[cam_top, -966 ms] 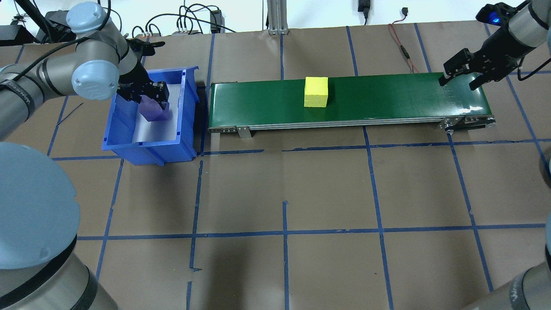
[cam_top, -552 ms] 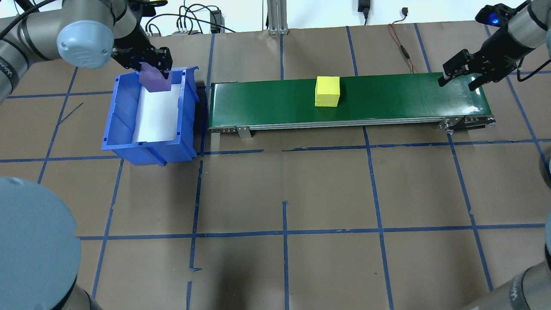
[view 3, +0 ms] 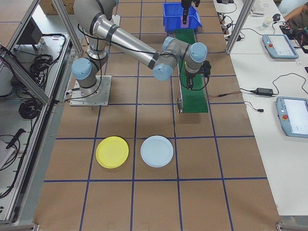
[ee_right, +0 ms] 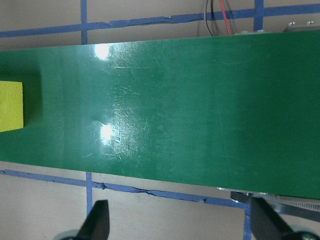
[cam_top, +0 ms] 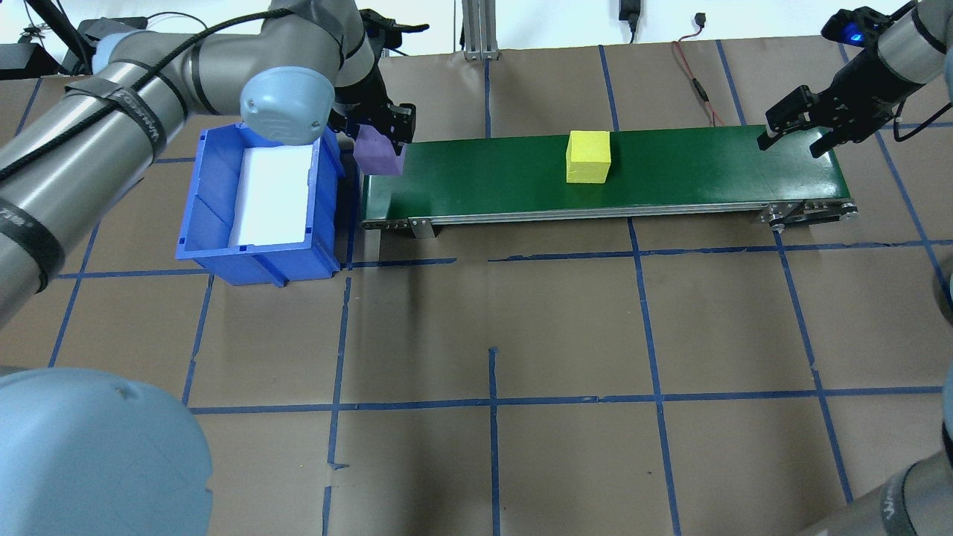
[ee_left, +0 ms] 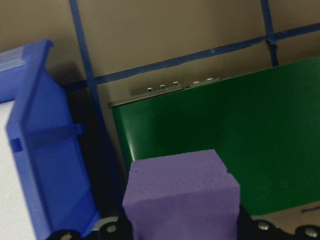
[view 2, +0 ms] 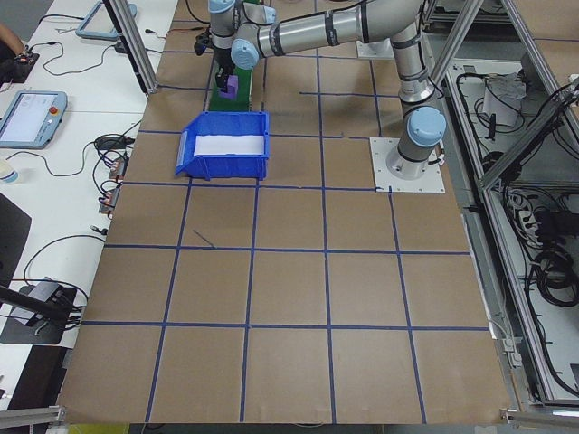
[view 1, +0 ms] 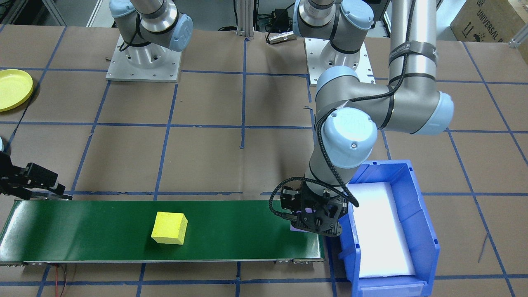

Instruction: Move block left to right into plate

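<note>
Purple block [cam_top: 377, 155] in left claw [cam_top: 383, 138]

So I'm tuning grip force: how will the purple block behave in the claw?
The purple block, held in the left claw, looks like matte foam: probably light and slightly squashy. Flat faces suggest it won't roll once set on the green belt.

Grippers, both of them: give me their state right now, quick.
Left gripper: closed on the purple block.
Right gripper: open, holding nothing, over the conveyor belt.
</note>
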`<act>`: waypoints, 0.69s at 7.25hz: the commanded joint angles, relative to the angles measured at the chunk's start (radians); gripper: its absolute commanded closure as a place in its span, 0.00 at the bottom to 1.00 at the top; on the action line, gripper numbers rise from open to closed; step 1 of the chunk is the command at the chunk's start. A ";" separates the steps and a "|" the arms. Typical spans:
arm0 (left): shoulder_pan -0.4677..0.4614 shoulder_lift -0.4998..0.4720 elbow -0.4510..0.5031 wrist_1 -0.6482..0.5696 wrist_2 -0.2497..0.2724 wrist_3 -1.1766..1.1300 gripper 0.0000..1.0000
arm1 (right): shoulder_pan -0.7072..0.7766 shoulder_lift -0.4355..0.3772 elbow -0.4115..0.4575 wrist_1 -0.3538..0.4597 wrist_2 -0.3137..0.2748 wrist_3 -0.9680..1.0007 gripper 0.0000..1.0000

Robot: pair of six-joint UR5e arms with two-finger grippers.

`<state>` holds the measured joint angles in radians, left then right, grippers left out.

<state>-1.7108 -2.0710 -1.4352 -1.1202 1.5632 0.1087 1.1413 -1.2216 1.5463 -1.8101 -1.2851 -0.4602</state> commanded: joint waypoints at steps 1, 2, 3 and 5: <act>-0.009 -0.020 -0.044 0.059 -0.002 0.012 0.59 | 0.000 0.001 0.002 0.000 0.001 0.002 0.00; -0.009 -0.020 -0.044 0.075 -0.002 0.009 0.22 | 0.000 0.002 0.002 0.000 0.001 0.000 0.00; -0.010 -0.006 -0.036 0.076 -0.006 -0.006 0.00 | 0.000 0.001 0.002 -0.003 0.001 0.000 0.00; -0.009 0.064 0.002 0.079 -0.011 -0.014 0.00 | 0.000 0.002 0.009 -0.021 0.001 0.002 0.00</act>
<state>-1.7205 -2.0476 -1.4562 -1.0429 1.5550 0.1001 1.1413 -1.2201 1.5515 -1.8245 -1.2840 -0.4598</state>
